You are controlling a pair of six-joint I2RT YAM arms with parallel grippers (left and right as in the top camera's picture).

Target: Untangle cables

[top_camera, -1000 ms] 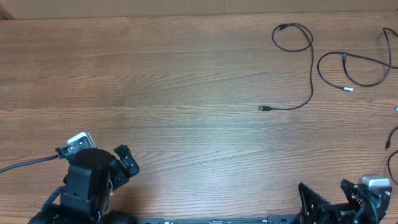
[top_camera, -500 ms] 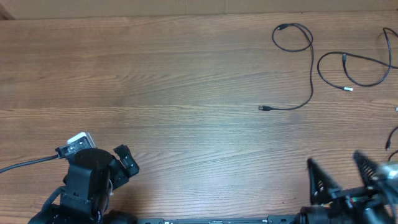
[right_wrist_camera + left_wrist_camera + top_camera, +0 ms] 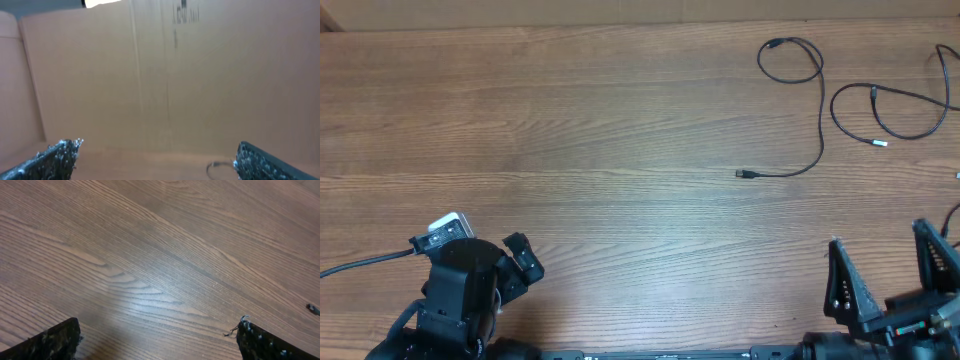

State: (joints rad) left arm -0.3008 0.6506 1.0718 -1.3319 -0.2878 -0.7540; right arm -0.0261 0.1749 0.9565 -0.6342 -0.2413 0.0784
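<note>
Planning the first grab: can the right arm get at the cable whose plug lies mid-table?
Probably yes: the right gripper is open and only bare table lies between it and the cable, though full reach is unsure.

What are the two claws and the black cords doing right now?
left gripper: open, empty, above bare table.
right gripper: open, empty, well away from the cords.
black-plug cable: lying loose on the table, one loop, touching no other cord.
white-tip cable: lying curled on the table, running off the right edge.
edge cable: mostly out of view, so its state cannot be told.
</note>
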